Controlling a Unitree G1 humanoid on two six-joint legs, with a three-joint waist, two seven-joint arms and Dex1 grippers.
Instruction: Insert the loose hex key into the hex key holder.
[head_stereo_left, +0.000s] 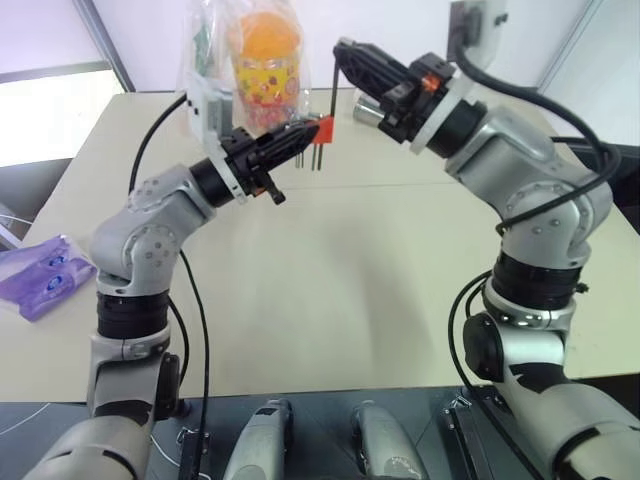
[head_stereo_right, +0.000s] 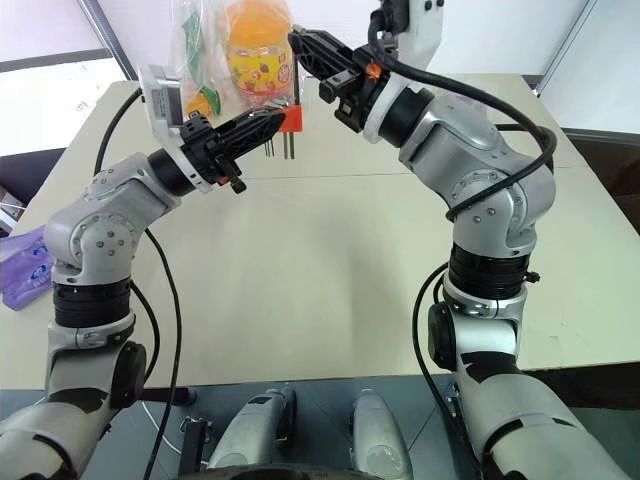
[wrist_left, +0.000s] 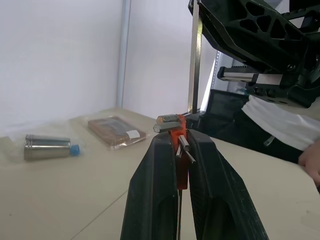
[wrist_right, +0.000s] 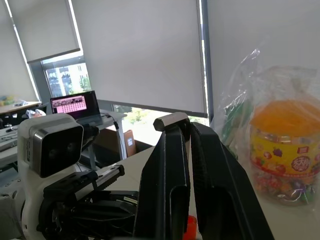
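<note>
My left gripper (head_stereo_left: 303, 134) is shut on the hex key holder (head_stereo_left: 323, 129), a small red-orange block held in the air over the table's far half, with four short dark keys hanging from it. In the left wrist view the holder (wrist_left: 176, 136) sits clamped between the black fingers (wrist_left: 155, 175). My right gripper (head_stereo_left: 343, 53) hovers just above and to the right, shut on the loose hex key (wrist_left: 195, 60), a thin grey rod hanging straight down close beside the holder. Its short bent end (wrist_right: 170, 120) pokes out at the fingertips.
A clear bag with an orange-lidded candy jar (head_stereo_left: 262, 60) stands at the back of the beige table (head_stereo_left: 350, 280). A purple packet (head_stereo_left: 45, 275) lies off its left edge. A metal can (wrist_left: 47, 146) and a brown packet (wrist_left: 112, 131) lie behind. A person's hand (wrist_left: 310, 160) shows nearby.
</note>
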